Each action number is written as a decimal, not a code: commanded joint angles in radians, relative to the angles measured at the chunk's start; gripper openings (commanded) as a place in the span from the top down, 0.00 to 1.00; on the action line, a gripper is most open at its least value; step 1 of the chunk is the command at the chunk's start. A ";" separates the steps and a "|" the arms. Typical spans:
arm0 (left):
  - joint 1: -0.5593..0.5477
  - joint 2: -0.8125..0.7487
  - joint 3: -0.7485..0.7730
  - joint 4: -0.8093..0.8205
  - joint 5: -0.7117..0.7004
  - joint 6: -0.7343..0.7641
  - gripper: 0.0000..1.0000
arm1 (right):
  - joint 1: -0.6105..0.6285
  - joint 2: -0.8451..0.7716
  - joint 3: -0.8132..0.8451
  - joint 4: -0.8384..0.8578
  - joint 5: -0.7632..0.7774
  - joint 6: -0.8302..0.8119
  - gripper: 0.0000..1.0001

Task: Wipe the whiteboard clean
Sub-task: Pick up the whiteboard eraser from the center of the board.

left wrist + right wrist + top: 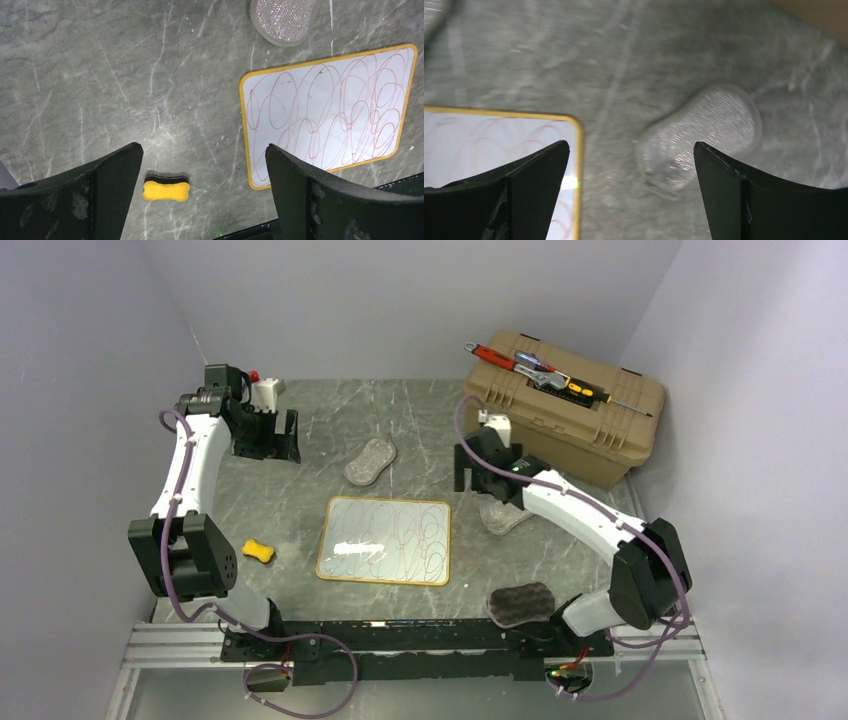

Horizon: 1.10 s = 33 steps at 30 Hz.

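The whiteboard lies flat mid-table, its yellow frame around a white face covered in reddish scribbles. It also shows in the left wrist view and the right wrist view. A yellow bone-shaped eraser with a black underside lies on the table left of the board. My left gripper hangs open high over the back left, nothing between its fingers. My right gripper is open above the table just right of the board's far right corner, empty.
A silvery sponge lies behind the board. A second silvery one lies under my right gripper. A dark sponge sits near the right arm's base. A tan toolbox with hand tools on its lid stands at the back right.
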 commanded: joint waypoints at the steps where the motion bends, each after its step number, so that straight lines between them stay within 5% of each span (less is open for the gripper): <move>1: 0.002 0.009 -0.001 -0.007 0.028 0.021 0.00 | -0.143 0.015 -0.107 -0.004 -0.122 0.072 0.00; 20: 0.001 0.021 -0.021 0.004 0.039 0.028 0.01 | -0.175 0.172 -0.203 0.059 -0.242 0.152 0.41; 24: 0.002 0.018 -0.016 0.001 0.046 0.030 0.01 | -0.155 0.226 -0.146 0.005 -0.168 0.161 0.61; 28: 0.002 0.015 -0.013 -0.006 0.093 0.051 0.00 | -0.144 0.232 -0.090 -0.023 -0.166 0.178 1.00; 33: -0.007 -0.006 -0.015 -0.004 0.228 0.119 0.00 | -0.134 0.137 -0.015 0.002 -0.273 0.235 1.00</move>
